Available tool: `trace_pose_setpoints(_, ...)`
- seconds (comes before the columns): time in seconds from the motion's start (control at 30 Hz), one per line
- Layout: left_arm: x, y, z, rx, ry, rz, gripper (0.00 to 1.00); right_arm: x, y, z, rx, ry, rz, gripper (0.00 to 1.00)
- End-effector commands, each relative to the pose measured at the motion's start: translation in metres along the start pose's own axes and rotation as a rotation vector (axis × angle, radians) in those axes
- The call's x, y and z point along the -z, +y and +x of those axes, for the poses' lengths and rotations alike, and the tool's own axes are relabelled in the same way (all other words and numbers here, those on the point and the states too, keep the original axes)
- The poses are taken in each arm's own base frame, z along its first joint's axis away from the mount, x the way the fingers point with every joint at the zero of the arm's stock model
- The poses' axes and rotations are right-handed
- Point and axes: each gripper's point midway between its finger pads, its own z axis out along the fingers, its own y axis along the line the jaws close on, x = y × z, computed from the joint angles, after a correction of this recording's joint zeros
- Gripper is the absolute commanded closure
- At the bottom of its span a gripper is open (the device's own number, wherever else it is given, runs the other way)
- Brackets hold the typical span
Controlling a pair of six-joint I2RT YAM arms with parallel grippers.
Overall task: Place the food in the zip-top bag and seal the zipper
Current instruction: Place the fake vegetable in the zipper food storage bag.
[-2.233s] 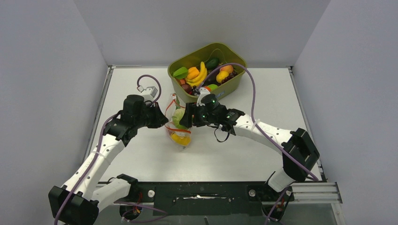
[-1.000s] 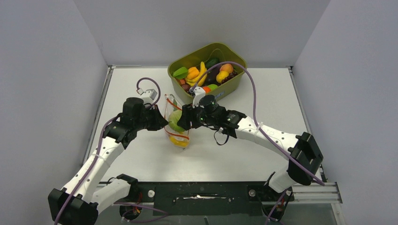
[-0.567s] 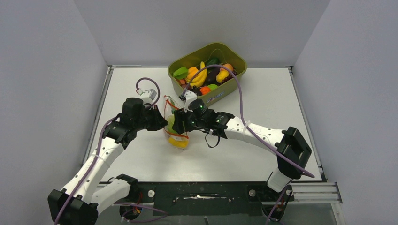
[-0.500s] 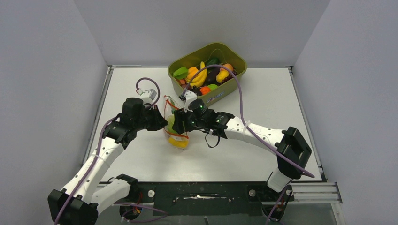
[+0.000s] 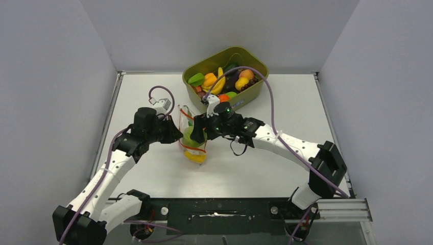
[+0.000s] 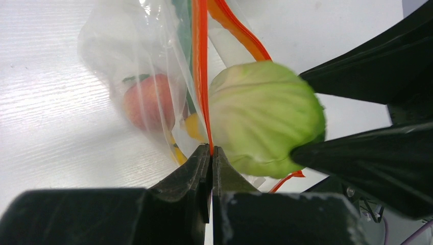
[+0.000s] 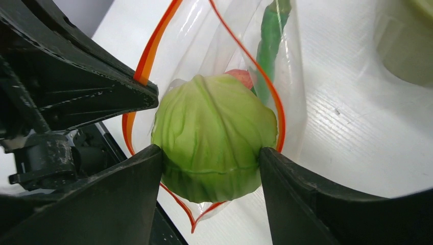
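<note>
The clear zip-top bag (image 5: 187, 116) stands upright at the table's middle, and its red-orange zipper (image 6: 200, 76) runs along the open mouth. My left gripper (image 6: 212, 150) is shut on one side of that strip (image 5: 176, 133). A pale-green cabbage (image 7: 214, 135) sits in the bag's mouth (image 5: 189, 136). My right gripper (image 7: 210, 153) has a finger against each side of the cabbage. Inside the bag lie a pink-red fruit (image 6: 145, 102), a long green pod (image 7: 269, 41) and a yellow pepper (image 5: 195, 155).
An olive-green tub (image 5: 255, 56) holding several toy fruits and vegetables stands at the back, just behind my right wrist. A purple cable (image 5: 273, 97) arcs over the tub. Grey walls close the table on the left, back and right.
My right gripper has kept the cabbage in the bag's mouth and risen slightly. My left gripper has kept its pinch on the zipper strip.
</note>
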Motion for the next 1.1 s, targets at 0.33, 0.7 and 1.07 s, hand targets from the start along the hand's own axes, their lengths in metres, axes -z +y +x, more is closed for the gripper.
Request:
trace_pose_setpoints(0.33,0.011,-0.018,-0.022,-0.011,-0.091,0.071,1.0,-0.005,0.033,-0.012,-0.001,-0.084,-0.118,0.41)
trace_pose_setpoints(0.7,0.018,-0.031,-0.031,-0.01,-0.097,0.108,1.0,-0.023,0.008,-0.002,0.077,-0.044,0.078,0.31)
trace_pose_setpoints(1.07,0.023,-0.034,-0.034,-0.017,-0.115,0.122,1.0,-0.032,-0.003,0.01,0.096,-0.002,0.129,0.47)
